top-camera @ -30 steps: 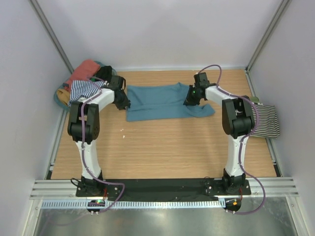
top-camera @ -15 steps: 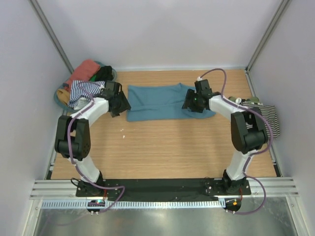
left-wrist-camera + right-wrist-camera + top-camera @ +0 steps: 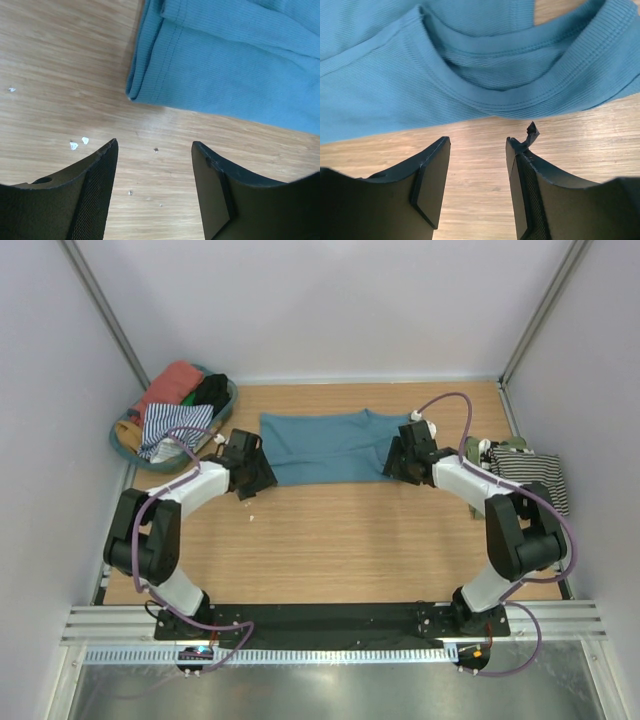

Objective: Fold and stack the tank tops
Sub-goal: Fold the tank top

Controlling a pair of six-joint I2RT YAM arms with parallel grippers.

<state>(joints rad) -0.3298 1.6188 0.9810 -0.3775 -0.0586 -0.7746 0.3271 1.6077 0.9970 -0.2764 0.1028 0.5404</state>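
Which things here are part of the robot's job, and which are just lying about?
Job: teal tank top; striped tank top at right; heaped tops at far left.
Lying about: round basket holding them; white crumbs on the table.

left pincer [image 3: 153, 146] jaws apart, empty, right pincer [image 3: 478, 141] jaws apart, empty

The top camera is looking down from high up, taking in the whole wooden table [image 3: 330, 540]. The left wrist camera is hanging close above it, looking past the left gripper [image 3: 155, 146] at a corner of the teal blue tank top [image 3: 235, 65]. The right wrist camera is looking just as closely past the right gripper [image 3: 478, 141] at its neck end. All three are showing that top.
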